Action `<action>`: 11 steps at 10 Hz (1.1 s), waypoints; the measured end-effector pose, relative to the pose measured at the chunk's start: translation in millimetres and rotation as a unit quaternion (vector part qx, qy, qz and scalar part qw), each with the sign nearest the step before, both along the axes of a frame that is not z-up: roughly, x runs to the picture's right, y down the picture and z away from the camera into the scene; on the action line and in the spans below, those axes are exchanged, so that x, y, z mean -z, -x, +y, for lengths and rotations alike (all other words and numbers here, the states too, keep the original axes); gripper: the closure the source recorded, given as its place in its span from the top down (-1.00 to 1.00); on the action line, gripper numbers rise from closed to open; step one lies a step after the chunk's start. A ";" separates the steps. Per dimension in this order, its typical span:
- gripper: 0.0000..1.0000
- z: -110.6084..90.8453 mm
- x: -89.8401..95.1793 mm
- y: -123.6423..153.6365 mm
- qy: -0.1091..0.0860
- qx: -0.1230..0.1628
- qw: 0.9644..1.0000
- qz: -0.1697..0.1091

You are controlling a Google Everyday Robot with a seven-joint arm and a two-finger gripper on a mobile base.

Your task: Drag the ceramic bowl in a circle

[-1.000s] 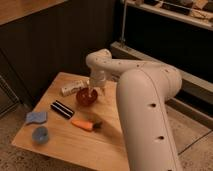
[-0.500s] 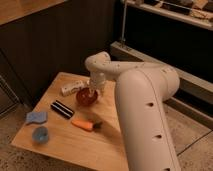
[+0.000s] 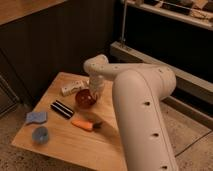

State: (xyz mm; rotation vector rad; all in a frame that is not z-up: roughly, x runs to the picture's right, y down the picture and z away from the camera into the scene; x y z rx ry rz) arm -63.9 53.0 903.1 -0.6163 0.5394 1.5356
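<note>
The dark-red ceramic bowl (image 3: 84, 98) sits on the wooden table (image 3: 65, 142), near its middle back. My gripper (image 3: 95, 91) hangs from the white arm right at the bowl's right rim, reaching down into or onto it. The big white arm (image 3: 142, 110) fills the right of the view and hides the table's right side. An orange carrot (image 3: 82, 123) lies just in front of the bowl.
A white box (image 3: 73, 87) lies behind the bowl to the left. A black bar-shaped object (image 3: 62, 108) lies left of the bowl. A light-blue cup (image 3: 40, 134) and a blue cloth-like piece (image 3: 36, 117) are at the front left. A dark wall stands behind.
The gripper has moved slightly down and closed. The other objects have not moved.
</note>
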 end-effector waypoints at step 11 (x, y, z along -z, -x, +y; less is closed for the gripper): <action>-1.00 -48.6 -12.8 -11.0 -0.019 0.045 0.999 0.018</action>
